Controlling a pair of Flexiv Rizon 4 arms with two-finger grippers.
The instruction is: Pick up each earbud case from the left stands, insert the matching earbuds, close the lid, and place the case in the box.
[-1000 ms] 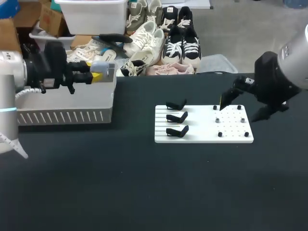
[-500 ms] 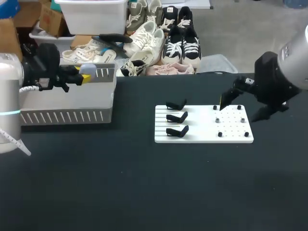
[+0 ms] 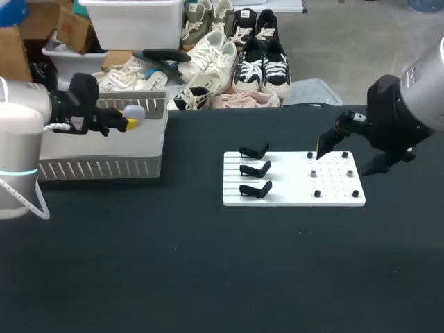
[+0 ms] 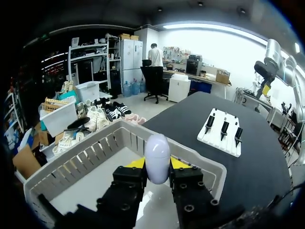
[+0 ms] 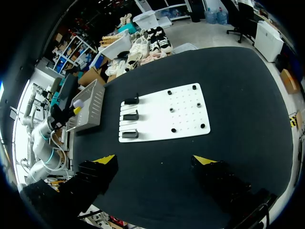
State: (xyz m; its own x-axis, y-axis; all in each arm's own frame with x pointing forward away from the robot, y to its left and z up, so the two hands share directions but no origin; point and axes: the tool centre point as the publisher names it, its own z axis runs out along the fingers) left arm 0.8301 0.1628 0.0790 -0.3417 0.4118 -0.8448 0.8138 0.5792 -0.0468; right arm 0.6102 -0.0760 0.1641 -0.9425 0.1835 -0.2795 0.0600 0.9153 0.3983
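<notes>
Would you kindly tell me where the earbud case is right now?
In the head view the earbud case is at the far left, clamped in the left gripper above the grey box.

The left arm is a fat, rounded tube in silver-white with a thin pale-blue band lit across it, turning black at the wrist. A white cable runs along it. The left end effector has two blocky black fingers dotted with round screws, each ending in a yellow wedge. The right arm is grey-silver with small dark holes, then a bulky black wrist. The right end effector matches: black fingers, yellow pointed tips.
</notes>
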